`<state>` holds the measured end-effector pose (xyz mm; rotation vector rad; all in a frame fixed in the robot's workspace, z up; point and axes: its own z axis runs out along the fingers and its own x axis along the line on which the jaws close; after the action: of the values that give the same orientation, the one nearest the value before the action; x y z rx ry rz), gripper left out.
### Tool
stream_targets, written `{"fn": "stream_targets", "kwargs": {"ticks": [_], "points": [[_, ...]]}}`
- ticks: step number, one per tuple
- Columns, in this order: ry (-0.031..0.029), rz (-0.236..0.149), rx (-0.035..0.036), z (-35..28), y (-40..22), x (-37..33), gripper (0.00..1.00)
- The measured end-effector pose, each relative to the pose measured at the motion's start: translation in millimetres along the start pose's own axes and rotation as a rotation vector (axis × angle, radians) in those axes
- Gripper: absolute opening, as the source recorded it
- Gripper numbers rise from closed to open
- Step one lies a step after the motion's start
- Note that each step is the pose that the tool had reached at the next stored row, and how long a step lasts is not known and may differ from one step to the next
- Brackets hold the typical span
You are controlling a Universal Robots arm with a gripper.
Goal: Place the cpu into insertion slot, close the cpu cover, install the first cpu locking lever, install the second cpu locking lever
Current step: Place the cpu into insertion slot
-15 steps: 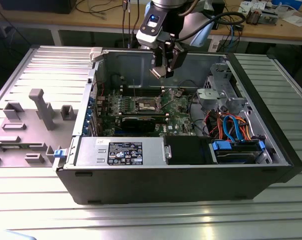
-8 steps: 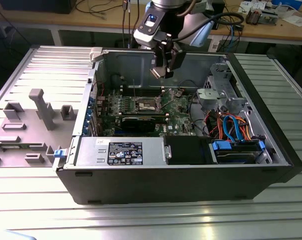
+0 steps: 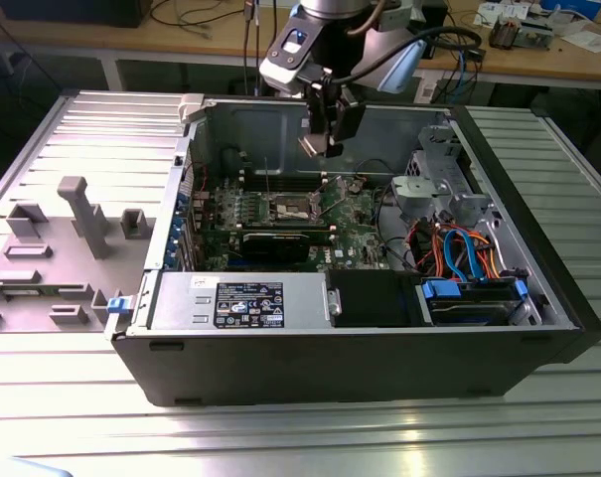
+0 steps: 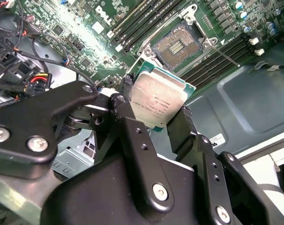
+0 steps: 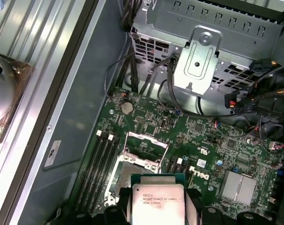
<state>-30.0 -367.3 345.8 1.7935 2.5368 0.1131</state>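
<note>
My gripper (image 3: 320, 137) hangs above the open computer case, shut on the cpu (image 4: 158, 101), a flat square chip with a silver-grey top. Black fingers (image 4: 124, 112) press its two opposite edges. In the first wrist view the cpu (image 5: 158, 202) sits between the fingers, just short of the insertion slot (image 5: 127, 176). The insertion slot (image 4: 176, 45) lies open on the green board, its dark centre bare. The cpu cover (image 5: 146, 140) stands swung up beyond the slot. A thin locking lever (image 4: 224, 54) sticks out beside the socket. In the exterior view the slot (image 3: 293, 207) is below the gripper.
Long black memory slots (image 5: 97, 164) run beside the socket. A grey power box (image 3: 240, 303) fills the case's near side, with a drive cage (image 3: 439, 189) and coloured cables (image 3: 459, 248) at the exterior view's right. Grey fixtures (image 3: 81, 214) stand outside the case.
</note>
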Motion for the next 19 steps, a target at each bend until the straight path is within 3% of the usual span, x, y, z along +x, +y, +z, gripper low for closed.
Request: {"fn": "stream_targets", "kwargs": {"ticks": [6, 19], "points": [[-0.0051, 0.072, 0.0015, 4.7, -0.4, -0.1, 0.54], [-0.0051, 0.074, 0.0014, 4.8, -0.4, -0.1, 0.54]]}}
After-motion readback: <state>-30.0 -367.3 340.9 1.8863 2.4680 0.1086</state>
